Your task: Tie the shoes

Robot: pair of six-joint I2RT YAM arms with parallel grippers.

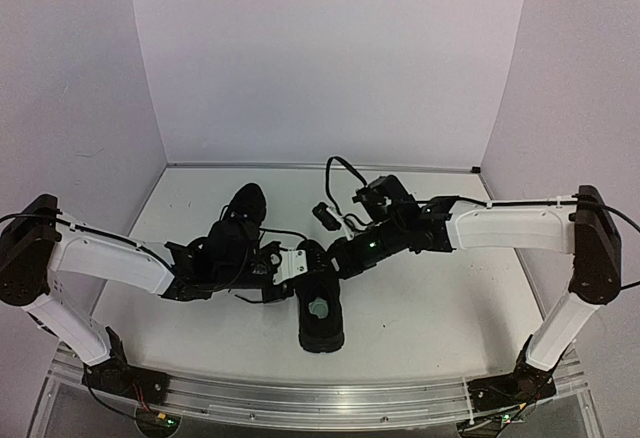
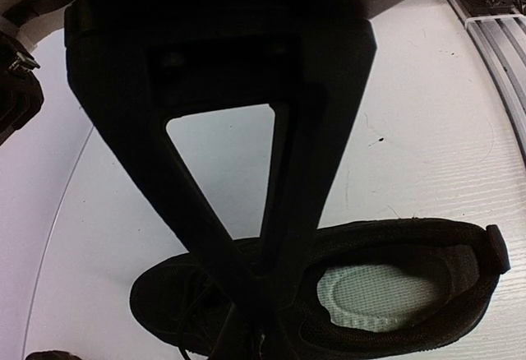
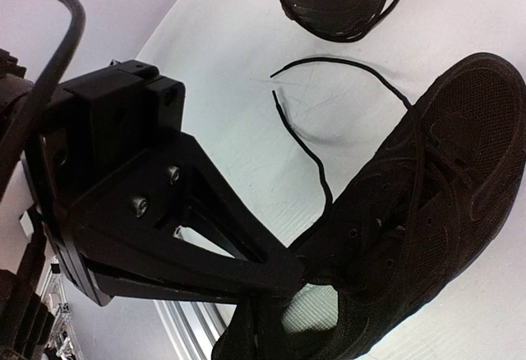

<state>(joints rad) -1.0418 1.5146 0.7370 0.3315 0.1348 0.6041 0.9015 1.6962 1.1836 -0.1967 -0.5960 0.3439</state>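
Tension: with left gripper (image 2: 265, 319) and right gripper (image 3: 301, 271) pinched shut at the thin black laces (image 3: 306, 148) of the black mesh low-top sneaker (image 3: 460, 171), we pull evenly toward nine and three o'clock.

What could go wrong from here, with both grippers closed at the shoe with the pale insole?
1. The right gripper is shut at the eyelets of the near shoe. Whether it pinches lace or only fabric is unclear, so a pull may drag the shoe.
2. Two loose lace ends lie free, away from the fingers, and could be missed.
3. The left gripper, also shut, blocks its own camera's view of the laces.
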